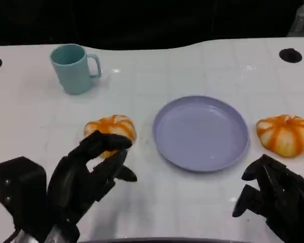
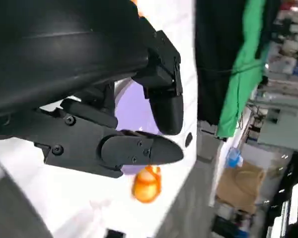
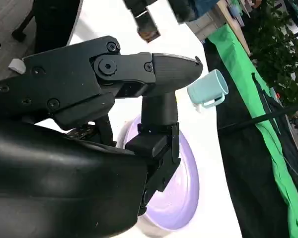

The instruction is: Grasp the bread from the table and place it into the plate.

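Surface: white table (image 1: 192,202), dark backdrop beyond the far edge.
Left bread: round orange-and-white striped bun (image 1: 111,127), lying on the table just left of the plate, not yet lifted.
Right bread: second striped bun (image 1: 285,133), just right of the plate, untouched.
Plate: shallow lavender plastic plate (image 1: 200,132), centre, nothing in it.
Left hand (image 1: 93,172): fingers apart, curled over the near side of the left bun, fingertips still well above it; looks like a pre-grasp, no contact yet.
Right hand (image 1: 273,195): near right, well short of the right bun, fingers loosely curled, holding nothing.
Mug: teal ceramic mug (image 1: 73,68), far left, out of the transfer path.
Stage: probably opening for the left bun; short move right to the plate.
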Robot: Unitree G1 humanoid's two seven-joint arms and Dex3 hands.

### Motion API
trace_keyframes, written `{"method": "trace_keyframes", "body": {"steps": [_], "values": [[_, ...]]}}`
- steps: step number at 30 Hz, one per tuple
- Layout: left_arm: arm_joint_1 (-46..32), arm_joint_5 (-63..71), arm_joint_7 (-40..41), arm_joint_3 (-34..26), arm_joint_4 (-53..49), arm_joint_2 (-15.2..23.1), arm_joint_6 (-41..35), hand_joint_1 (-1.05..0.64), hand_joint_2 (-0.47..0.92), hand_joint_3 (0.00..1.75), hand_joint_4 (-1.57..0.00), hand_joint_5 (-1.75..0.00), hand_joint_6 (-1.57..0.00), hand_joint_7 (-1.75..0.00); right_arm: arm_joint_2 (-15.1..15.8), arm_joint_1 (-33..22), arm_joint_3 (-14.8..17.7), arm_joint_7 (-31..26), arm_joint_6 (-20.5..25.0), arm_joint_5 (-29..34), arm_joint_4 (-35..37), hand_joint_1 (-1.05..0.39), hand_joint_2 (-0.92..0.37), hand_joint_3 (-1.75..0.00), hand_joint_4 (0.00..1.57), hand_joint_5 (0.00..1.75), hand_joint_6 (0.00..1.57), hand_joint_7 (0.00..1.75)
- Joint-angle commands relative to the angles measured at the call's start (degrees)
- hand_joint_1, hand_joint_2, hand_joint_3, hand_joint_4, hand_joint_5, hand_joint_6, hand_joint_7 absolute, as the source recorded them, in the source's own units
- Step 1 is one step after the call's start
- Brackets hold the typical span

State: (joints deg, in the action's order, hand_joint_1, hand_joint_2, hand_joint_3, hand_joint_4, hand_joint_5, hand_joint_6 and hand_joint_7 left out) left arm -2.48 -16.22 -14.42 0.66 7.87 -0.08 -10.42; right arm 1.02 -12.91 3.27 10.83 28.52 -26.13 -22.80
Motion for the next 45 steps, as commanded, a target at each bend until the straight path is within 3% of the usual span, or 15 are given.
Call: {"method": "trace_keyframes", "body": {"steps": [1, 5, 6, 8, 10, 13, 28, 35, 45], "values": [[0.8, 2.2, -0.7, 0.6, -1.3, 1.3, 3.3, -0.45, 0.92, 0.07, -0.34, -1.26, -0.40, -0.72, 0.4, 0.4, 0.2, -0.1, -0.4, -0.1, 0.2, -0.46, -0.92, -0.39, 0.68, 1.75, 0.55, 1.60], [0.8, 2.4, -0.7, 0.6, -1.6, 1.2, 3.8, -0.45, 0.92, 0.07, -0.34, -1.26, -0.41, -0.70, 0.4, 0.4, 0.2, -0.1, -0.4, -0.1, 0.2, -0.46, -0.92, -0.39, 0.68, 1.75, 0.55, 1.60], [2.4, 11.0, 0.6, 2.5, -1.9, 5.9, 8.6, -0.44, 0.91, 0.06, -0.27, -1.18, -0.37, -0.66, 0.2, 0.7, 0.3, -0.5, 0.0, -0.1, 0.4, -0.45, -0.92, -0.39, 0.68, 1.75, 0.55, 1.60], [5.1, 24.4, 2.6, 5.2, -3.1, 13.0, 16.7, -0.43, 0.89, 0.02, -0.06, -0.88, -0.35, -0.28, -0.1, 1.1, 0.4, -1.0, 0.3, -0.1, 0.5, -0.44, -0.92, -0.38, 0.69, 1.75, 0.55, 1.60], [6.7, 33.6, 4.5, 7.0, -3.6, 17.2, 19.2, -0.47, 0.89, 0.01, -0.01, -0.77, -0.35, -0.16, -0.2, 1.0, 0.4, -1.0, 0.1, 0.0, 0.5, -0.44, -0.92, -0.38, 0.68, 1.75, 0.55, 1.60], [8.7, 41.3, 6.0, 8.6, -4.4, 20.3, 20.6, -0.44, 0.86, 0.01, 0.00, -0.48, -0.31, -0.07, 0.0, 0.9, 0.3, -0.4, -0.3, -0.1, 0.7, -0.44, -0.92, -0.38, 0.68, 1.75, 0.55, 1.60], [15.4, 57.1, 6.1, 13.3, -6.7, 24.3, 19.5, -0.40, 0.80, 0.00, 0.00, -0.20, -0.22, -0.01, 0.0, 1.1, 0.6, -1.6, 1.6, -0.4, -0.2, -0.44, -0.92, -0.38, 0.69, 1.75, 0.56, 1.60], [22.7, 64.0, 7.6, 18.5, -18.3, 23.5, 16.9, -0.39, 0.79, 0.00, 0.00, -0.18, -0.21, -0.01, -0.3, 0.9, 0.5, -1.7, 1.8, -0.5, -0.6, -0.44, -0.92, -0.38, 0.68, 1.75, 0.54, 1.61], [34.5, 65.2, 9.8, 24.6, -39.4, 18.3, 13.4, -0.33, 0.80, 0.00, -0.01, -0.22, -0.22, 0.00, -0.3, 0.4, 0.4, -1.3, 1.5, -0.4, -1.1, -0.45, -0.92, -0.37, 0.67, 1.75, 0.53, 1.61]]}}
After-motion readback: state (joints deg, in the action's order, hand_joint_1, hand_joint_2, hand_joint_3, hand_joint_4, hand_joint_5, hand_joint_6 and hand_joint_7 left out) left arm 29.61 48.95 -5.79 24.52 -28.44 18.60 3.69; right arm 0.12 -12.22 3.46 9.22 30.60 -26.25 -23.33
